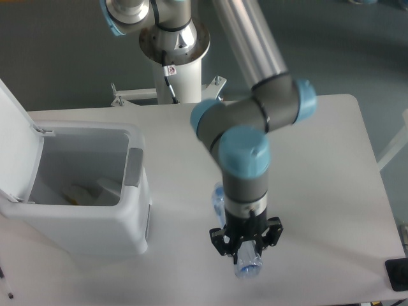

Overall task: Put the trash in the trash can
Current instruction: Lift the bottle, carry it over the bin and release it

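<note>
The trash can (131, 223) is a white boxy bin at the left of the table, with its lid (16, 137) swung up and open. Pale crumpled material (95, 190), which looks like the wrapper, lies inside on the bottom. The clear plastic water bottle (247, 266) is right of the bin near the table's front edge. Its far end (218, 196) shows behind the wrist. I cannot make out its blue cap. My gripper (247, 250) points down over the bottle, with its black fingers (221, 243) closed against both sides of it.
The grey tab (134, 167) is on the bin's right wall, facing the arm. The robot base (173, 44) stands behind the table's back edge. A dark object (398, 275) lies at the front right corner.
</note>
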You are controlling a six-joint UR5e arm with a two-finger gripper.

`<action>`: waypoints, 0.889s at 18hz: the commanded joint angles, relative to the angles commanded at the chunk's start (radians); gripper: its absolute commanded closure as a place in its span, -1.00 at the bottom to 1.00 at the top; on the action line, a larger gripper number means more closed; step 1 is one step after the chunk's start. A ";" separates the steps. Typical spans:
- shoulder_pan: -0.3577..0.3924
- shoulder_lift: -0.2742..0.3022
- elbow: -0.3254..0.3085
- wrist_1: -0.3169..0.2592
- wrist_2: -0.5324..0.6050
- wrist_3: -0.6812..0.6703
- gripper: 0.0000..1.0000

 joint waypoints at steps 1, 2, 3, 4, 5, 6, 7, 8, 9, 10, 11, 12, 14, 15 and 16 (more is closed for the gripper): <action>0.012 0.015 0.020 0.014 -0.025 -0.019 0.80; 0.023 0.032 0.032 0.037 -0.043 -0.032 0.80; 0.028 0.040 0.039 0.061 -0.075 -0.039 0.80; 0.031 0.043 0.040 0.083 -0.126 -0.039 0.80; 0.038 0.052 0.048 0.100 -0.179 -0.042 0.80; 0.043 0.066 0.054 0.104 -0.231 -0.049 0.80; 0.045 0.071 0.059 0.106 -0.284 -0.052 0.80; 0.042 0.072 0.059 0.106 -0.339 -0.054 0.80; 0.035 0.077 0.051 0.106 -0.391 -0.052 0.80; 0.029 0.094 0.049 0.106 -0.436 -0.052 0.79; 0.020 0.110 0.043 0.106 -0.469 -0.054 0.79; -0.009 0.117 0.022 0.107 -0.500 -0.051 0.79; -0.056 0.155 -0.033 0.109 -0.517 -0.046 0.79; -0.078 0.184 -0.068 0.111 -0.517 -0.037 0.79; -0.093 0.195 -0.101 0.120 -0.517 -0.014 0.75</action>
